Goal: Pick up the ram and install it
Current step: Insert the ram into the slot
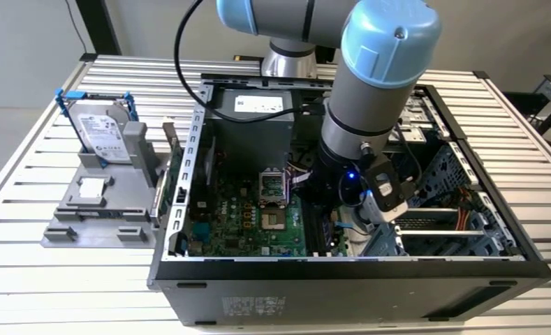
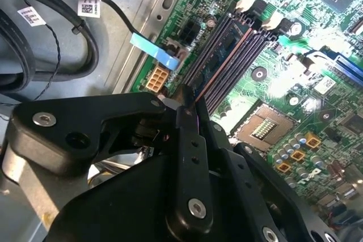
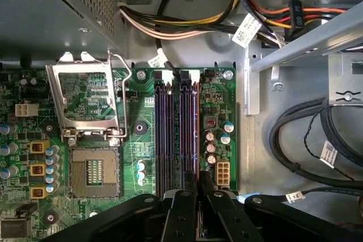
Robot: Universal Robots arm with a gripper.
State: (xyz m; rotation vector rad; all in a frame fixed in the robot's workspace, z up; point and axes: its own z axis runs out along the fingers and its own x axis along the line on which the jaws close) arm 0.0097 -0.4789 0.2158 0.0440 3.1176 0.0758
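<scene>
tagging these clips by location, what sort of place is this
Probably a robotics lab or test workshop: an open computer case sits on a slatted metal table, a robot arm reaches into it, and a hard drive stands in a holder beside it.

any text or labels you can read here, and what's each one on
No text can be read.
hard drive label: print too small.
power supply label: too small.
case sticker: blurred.
cable tags in both wrist views: codes and print too small.
motherboard markings: too small.
</scene>
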